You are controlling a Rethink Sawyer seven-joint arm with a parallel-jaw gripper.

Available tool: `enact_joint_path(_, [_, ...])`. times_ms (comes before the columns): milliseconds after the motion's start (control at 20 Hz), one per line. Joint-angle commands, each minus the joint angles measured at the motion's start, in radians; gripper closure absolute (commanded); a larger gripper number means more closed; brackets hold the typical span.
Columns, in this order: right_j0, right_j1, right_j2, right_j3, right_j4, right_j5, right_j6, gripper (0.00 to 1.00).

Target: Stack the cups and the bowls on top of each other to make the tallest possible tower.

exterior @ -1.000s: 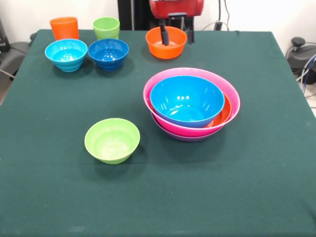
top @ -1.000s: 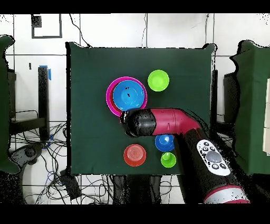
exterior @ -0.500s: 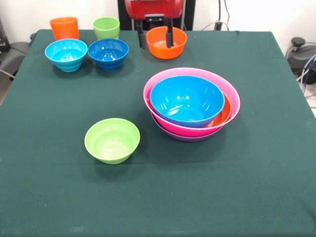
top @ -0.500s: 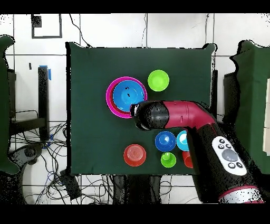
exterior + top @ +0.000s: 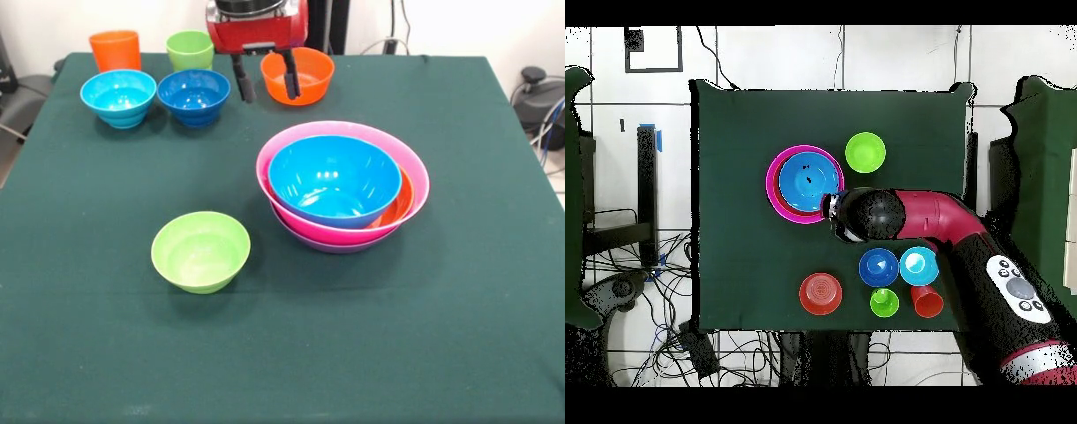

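Four glossy round bowls (image 5: 340, 187) nest together.

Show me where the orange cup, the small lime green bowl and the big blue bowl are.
orange cup (image 5: 115, 49): front view, on its outer side wall.
small lime green bowl (image 5: 200, 251): front view, on its inside bottom.
big blue bowl (image 5: 334, 179): front view, on its inner wall, atop the nested stack.

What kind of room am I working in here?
Probably a robotics lab, not a kitchen: a table draped in green cloth, loose cables on the tiled floor around it, and bright plastic bowls as props.
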Motion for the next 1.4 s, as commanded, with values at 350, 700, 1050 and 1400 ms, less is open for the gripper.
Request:
enact_joint_path(350, [-0.029, 0.053, 0.066, 0.097, -0.074, -0.153, -0.056, 0.00])
enact_joint_path(700, [-0.068, 0.018, 0.051, 0.097, -0.086, -0.064, -0.128, 0.00])
enact_joint_path(1050, [-0.015, 0.193, 0.039, -0.312, -0.076, 0.187, -0.261, 0.00])
enact_joint_path(1400, [-0.016, 0.322, 0.085, -0.489, -0.110, 0.233, -0.368, 0.00])
